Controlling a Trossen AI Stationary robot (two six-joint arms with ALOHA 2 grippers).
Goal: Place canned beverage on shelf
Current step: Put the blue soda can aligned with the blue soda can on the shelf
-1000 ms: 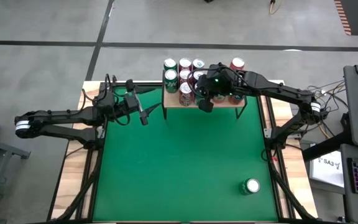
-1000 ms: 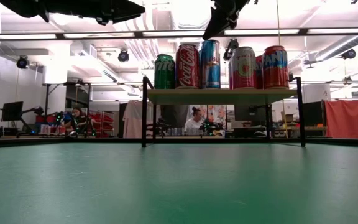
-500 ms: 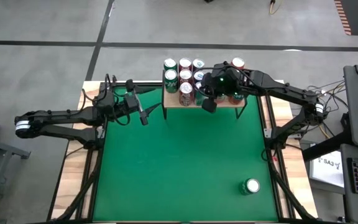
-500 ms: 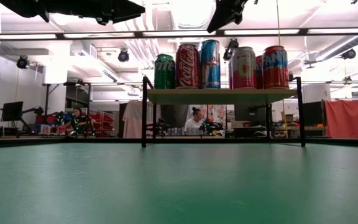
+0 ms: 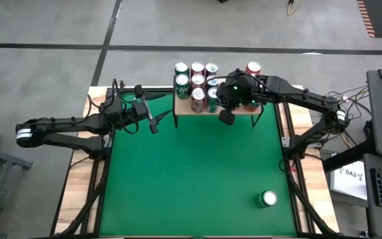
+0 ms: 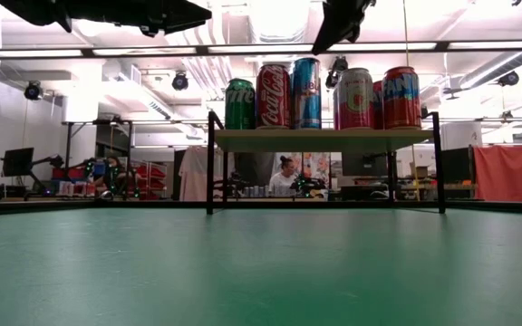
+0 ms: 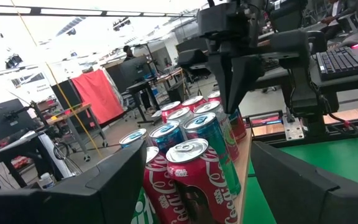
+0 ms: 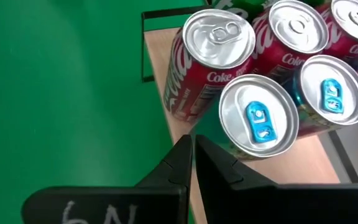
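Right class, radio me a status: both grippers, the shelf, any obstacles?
Right gripper shut, empty, above wooden-topped shelf's front edge. Left gripper open, idle, shelf's left. Lone green-topped can on felt. Nothing blocking.

Bright overhead light — ceiling glare

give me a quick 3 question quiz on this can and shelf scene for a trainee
1. True or false: the right claw is shut with nothing in it.
2. Where is the can that is not yet on the shelf? A) under the shelf B) on the green table, near front right corner C) in the left claw
3. Fill in: the left claw waits, open, to the ____ of the shelf in the high view.

Key: 1 true; 2 B; 3 left
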